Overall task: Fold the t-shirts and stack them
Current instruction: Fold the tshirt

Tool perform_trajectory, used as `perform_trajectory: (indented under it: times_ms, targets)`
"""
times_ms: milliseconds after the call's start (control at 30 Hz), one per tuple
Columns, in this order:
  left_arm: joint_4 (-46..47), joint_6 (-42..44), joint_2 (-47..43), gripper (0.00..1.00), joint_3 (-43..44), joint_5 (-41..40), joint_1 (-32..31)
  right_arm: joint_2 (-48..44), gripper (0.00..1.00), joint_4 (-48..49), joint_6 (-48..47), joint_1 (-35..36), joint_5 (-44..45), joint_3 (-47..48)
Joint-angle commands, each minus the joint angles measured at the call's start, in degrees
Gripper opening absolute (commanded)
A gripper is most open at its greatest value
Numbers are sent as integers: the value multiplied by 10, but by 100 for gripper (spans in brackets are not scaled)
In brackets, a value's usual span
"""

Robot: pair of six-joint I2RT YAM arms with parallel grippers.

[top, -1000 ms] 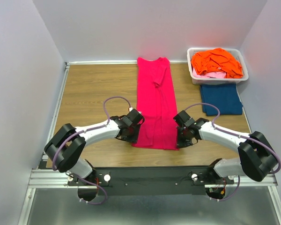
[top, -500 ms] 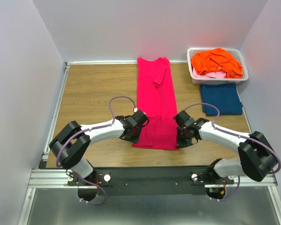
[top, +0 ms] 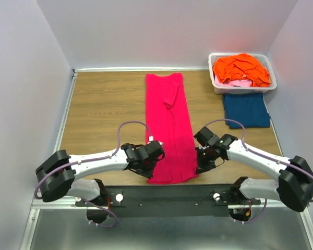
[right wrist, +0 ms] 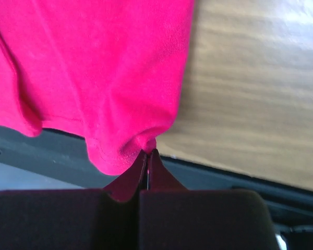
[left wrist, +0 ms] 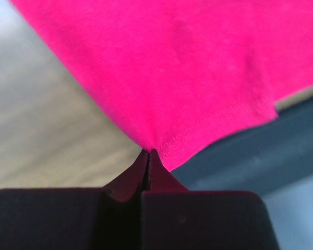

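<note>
The magenta-pink t-shirt [top: 168,125] lies folded into a long strip down the middle of the wooden table [top: 104,104], its hem just short of the near edge. My left gripper [top: 148,167] is shut on the hem's left corner [left wrist: 161,140]. My right gripper [top: 199,165] is shut on the hem's right corner [right wrist: 141,140]. A dark blue t-shirt [top: 245,109] lies folded at the right. Orange [top: 241,69] and pale pink [top: 239,82] shirts fill the white basket [top: 215,83].
The white basket stands at the back right corner, with the blue shirt just in front of it. The black mounting rail [top: 167,195] runs along the table's near edge, just beyond the pink hem. Grey walls close in the left, back and right.
Both grippers have pulled the pink shirt toward the near edge; its hem now lies just short of the rail and its collar has left the back wall. The strip has shifted slightly left.
</note>
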Motion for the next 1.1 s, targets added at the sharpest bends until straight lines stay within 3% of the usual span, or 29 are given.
perform_trajectory:
  times_ms: [0, 167, 300, 367, 600, 767, 1067]
  targets:
    - [-9, -44, -37, 0, -9, 35, -12, -29, 1, -61, 5, 4, -7, 23]
    - [23, 25, -14, 0, 47, 6, 46, 37, 1, -76, -21, 3, 90, 124]
    - [74, 86, 18, 0, 98, -21, 143, 110, 1, -71, -66, -17, 209, 229]
    - [90, 110, 33, 0, 134, -32, 191, 143, 1, -62, -102, -33, 224, 267]
    - [161, 179, 149, 0, 228, -44, 278, 281, 1, -2, -178, -101, 227, 420]
    - [176, 192, 223, 0, 286, -83, 301, 345, 1, 25, -212, -133, 212, 468]
    - [202, 195, 275, 0, 322, -88, 337, 421, 1, 48, -240, -168, 190, 535]
